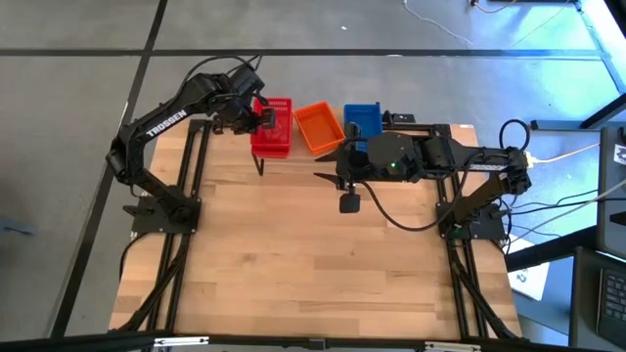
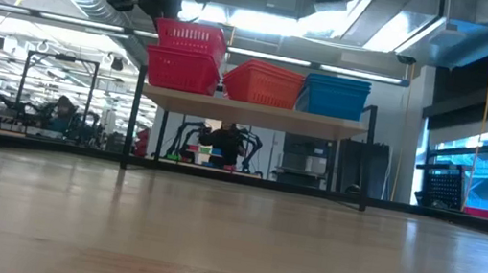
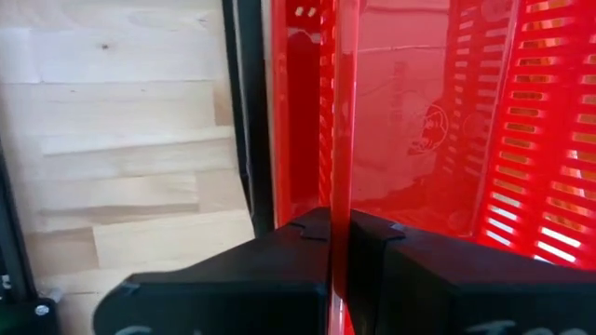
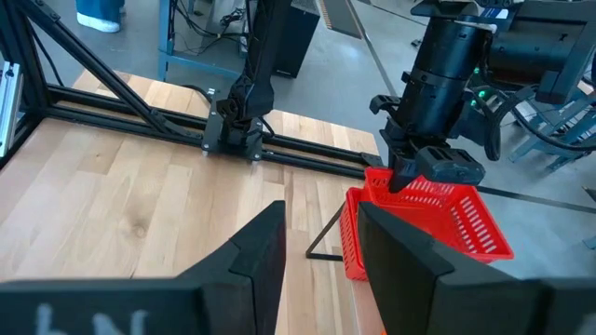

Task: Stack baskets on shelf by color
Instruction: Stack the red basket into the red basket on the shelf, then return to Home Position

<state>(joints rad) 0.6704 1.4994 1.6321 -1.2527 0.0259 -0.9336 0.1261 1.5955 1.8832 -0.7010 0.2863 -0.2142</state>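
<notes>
item: top red basket point(image 2: 189, 36), held over the red stack point(image 2: 181, 70) at one end of the shelf point(image 2: 257, 113); it sits tilted and proud of the baskets beneath, not yet nested. orange stack point(image 1: 318, 127) in the middle, blue stack point(image 1: 362, 117) at the far end, all three just beside one another.

left hand point(image 3: 340, 247): clamped on the thin side wall of the top red basket, fingers point(image 3: 279, 279) pressed together with the rim between them.

right hand point(image 4: 321, 247): apart, holding nothing, hanging over the worktop point(image 1: 313, 254) just in front of the shelf.

risk: judged from the tilt, a release here could leave the basket cocked on the stack rather than seated, or let it slide off the shelf's outer end. the grip is on one wall only, so the basket may pivot as it lowers. a sideways push could nudge the red stack against the orange one.

surface: light wooden plank worktop, black frame rails point(image 4: 140, 121) along its sides; shelf of matching plank on thin black legs.

room: open workshop, ceiling ducts and strip lights, benches behind, windows to one side.
</notes>
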